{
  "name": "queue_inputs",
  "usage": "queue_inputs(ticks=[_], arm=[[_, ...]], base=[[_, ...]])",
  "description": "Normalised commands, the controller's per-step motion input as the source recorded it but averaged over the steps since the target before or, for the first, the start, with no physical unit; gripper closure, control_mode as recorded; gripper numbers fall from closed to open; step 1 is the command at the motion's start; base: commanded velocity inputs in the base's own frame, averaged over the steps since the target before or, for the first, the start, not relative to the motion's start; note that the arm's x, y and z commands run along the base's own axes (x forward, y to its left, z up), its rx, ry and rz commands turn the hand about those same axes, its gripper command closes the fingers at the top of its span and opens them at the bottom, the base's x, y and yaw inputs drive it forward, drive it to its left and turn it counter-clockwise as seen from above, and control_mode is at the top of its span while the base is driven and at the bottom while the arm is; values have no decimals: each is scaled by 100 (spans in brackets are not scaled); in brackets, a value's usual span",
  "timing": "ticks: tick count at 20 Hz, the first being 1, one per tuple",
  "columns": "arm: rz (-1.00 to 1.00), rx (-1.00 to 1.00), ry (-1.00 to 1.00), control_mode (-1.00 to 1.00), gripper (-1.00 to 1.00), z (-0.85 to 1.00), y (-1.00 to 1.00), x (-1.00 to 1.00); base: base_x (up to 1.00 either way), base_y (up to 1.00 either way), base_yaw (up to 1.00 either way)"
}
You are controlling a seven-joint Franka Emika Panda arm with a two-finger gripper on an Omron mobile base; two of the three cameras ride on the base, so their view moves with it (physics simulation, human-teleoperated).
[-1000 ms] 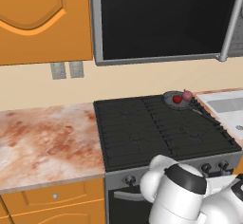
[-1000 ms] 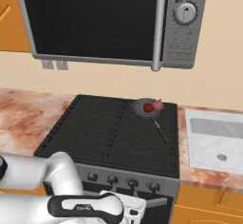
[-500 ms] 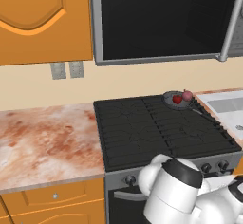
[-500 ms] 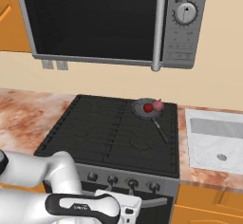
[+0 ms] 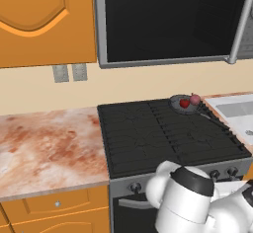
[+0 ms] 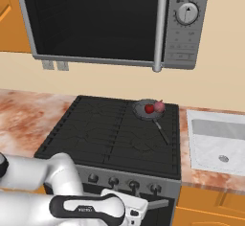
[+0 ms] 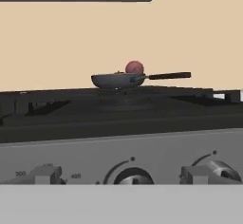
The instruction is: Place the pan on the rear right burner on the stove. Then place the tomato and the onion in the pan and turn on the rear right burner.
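The arm's white elbow has swung slightly lower before the stove [image 6: 110,139]; its jaws stand apart. The pan [image 6: 146,109] sits on the rear right burner [image 5: 190,112], holding the tomato [image 6: 149,108] and onion [image 6: 159,107].

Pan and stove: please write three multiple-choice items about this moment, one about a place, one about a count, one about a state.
1. Where does the pan stand?
A. on the rear right burner
B. on the front left burner
C. in the sink

2. How many round foods lie in the pan?
A. none
B. two
C. four

3. How does the microwave door stand?
A. wide open
B. taken off
C. closed

Answers:
1. A: both base views show the pan at the far right corner of the stove.
2. B: the tomato and the onion lie inside it.
3. C: the door lies flush with the front, with the handle upright.
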Motion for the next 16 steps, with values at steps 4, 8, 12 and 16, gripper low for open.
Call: queue_inputs(ticks=[4, 8, 12, 16], arm=[[-1, 0, 0, -100, -100, 0, 1, 18], [0, 0, 0, -100, -100, 0, 0, 11], [0, 0, 0, -100, -100, -7, 0, 0], [0, 0, 0, -100, -100, -25, 1, 3]], base=[[0, 0, 0], [0, 0, 0], [0, 0, 0], [0, 0, 0]])
